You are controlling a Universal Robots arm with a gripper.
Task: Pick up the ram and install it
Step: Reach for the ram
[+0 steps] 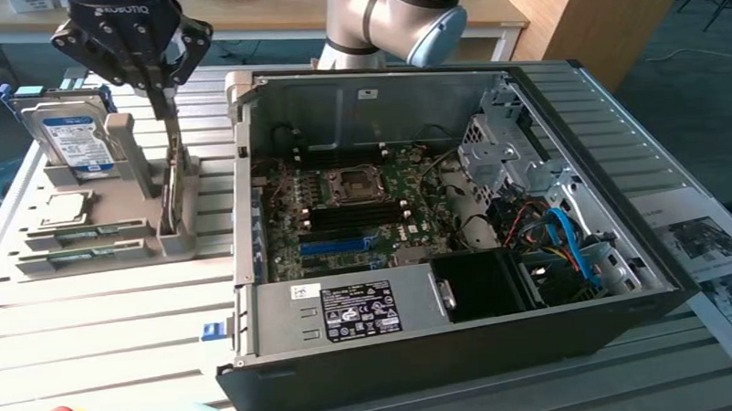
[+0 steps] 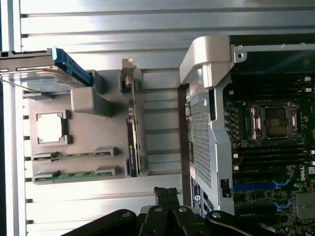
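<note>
Hand (image 1: pixel 164 105) over upright expansion card; slatted metal table (image 1: pixel 114 301).

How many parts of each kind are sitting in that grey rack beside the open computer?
Memory sticks: 2
Expansion cards: 1
Hard drives: 1
Processor chips: 1
Total: 5

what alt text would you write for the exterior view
A gripper hangs at the exterior view's left over an expansion card standing on edge in a grey parts holder. A hard drive stands in the holder too. To that view's right lies an open computer case, its motherboard exposed.
</note>
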